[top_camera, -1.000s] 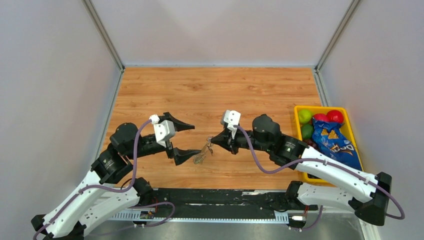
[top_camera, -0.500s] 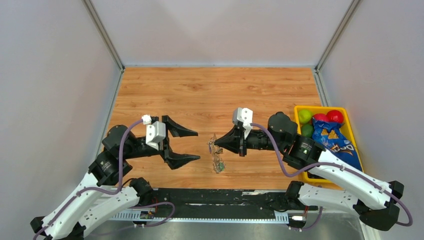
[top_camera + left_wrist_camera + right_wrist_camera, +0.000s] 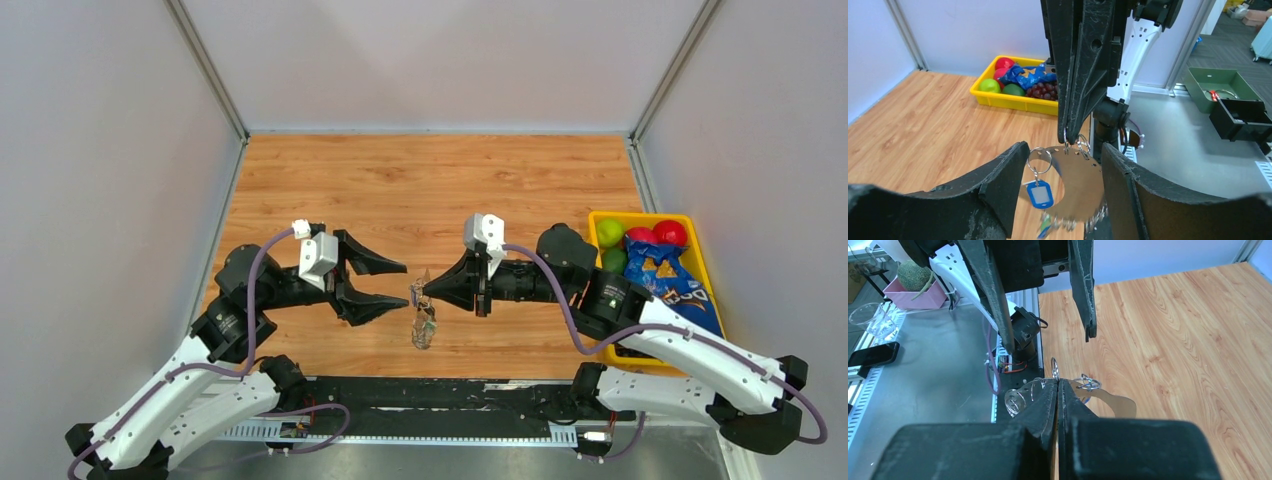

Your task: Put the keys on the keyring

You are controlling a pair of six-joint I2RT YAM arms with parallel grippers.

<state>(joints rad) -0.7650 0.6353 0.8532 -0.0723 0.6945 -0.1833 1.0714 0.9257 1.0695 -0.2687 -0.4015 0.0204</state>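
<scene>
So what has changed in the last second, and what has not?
The open left gripper first drew back, then advanced right until its fingertips nearly reach the keyring. The right gripper drew back slightly, then stayed almost still. Unchanged: the right gripper stays shut on the keyring; the yellow tray has not moved.

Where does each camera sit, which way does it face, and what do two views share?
Top external: above and behind, looking down at the table, both arms visible.
Left wrist: faces the right hand and yellow bin, own fingers bracketing.
Right wrist: faces the open left hand, own pinched fingers below.
Both wrists show the keyring.
</scene>
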